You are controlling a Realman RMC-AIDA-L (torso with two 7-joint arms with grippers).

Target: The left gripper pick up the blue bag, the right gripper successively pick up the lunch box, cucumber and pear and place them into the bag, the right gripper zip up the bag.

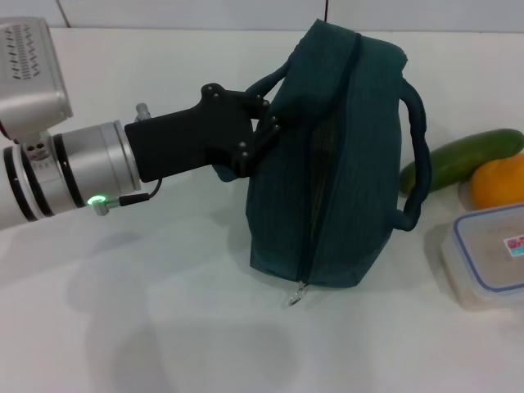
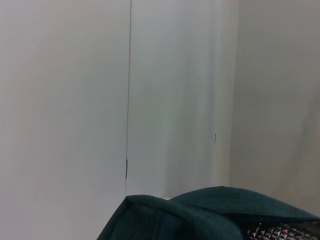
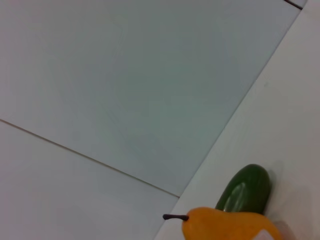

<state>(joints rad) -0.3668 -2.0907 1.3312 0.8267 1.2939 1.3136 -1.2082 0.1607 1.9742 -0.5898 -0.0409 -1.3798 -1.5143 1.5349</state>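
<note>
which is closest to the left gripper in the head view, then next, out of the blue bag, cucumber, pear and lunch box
1. blue bag: its near handle is at the left gripper.
2. cucumber: on the table past the bag's far side.
3. pear and lunch box: both farther right, too close to call.

From my feed the dark teal blue bag [image 1: 344, 155] stands upright mid-table, zipper partly open, with the green cucumber [image 1: 463, 158], orange-yellow pear [image 1: 498, 182] and blue-rimmed clear lunch box [image 1: 487, 254] clustered at its 3 o'clock.
</note>
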